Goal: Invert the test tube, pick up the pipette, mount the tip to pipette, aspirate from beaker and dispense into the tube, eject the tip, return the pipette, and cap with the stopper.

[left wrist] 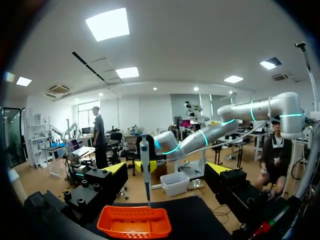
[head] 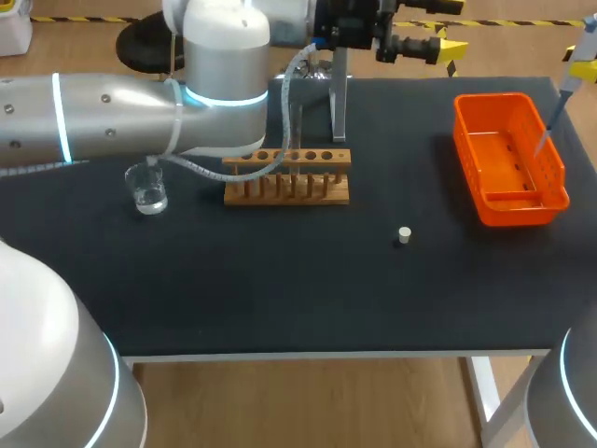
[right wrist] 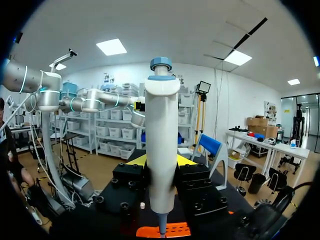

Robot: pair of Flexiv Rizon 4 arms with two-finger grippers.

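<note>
The pipette point(right wrist: 162, 145) stood pinched in the right claw point(right wrist: 162, 167), a dark finger pressed to each side of its white barrel. Its long axis ran close to upright, plunger uppermost and narrow end pointing down. In the head view it hung at the upper right of the frame, leaning a little, its thin tip over the open orange bin point(head: 511, 210) at the right of the counter point(head: 280, 299). From the right wrist the bin showed directly under the nozzle. I judged ejecting the tip to be the step in hand, with only the right arm placed for it. The left claw point(left wrist: 167, 169) was spread with nothing between its fingers, facing the bin from across the counter. The stopper point(head: 404, 235) lay loose right of centre, below and right of the wooden rack point(head: 287, 177); the tube I could not make out
</note>
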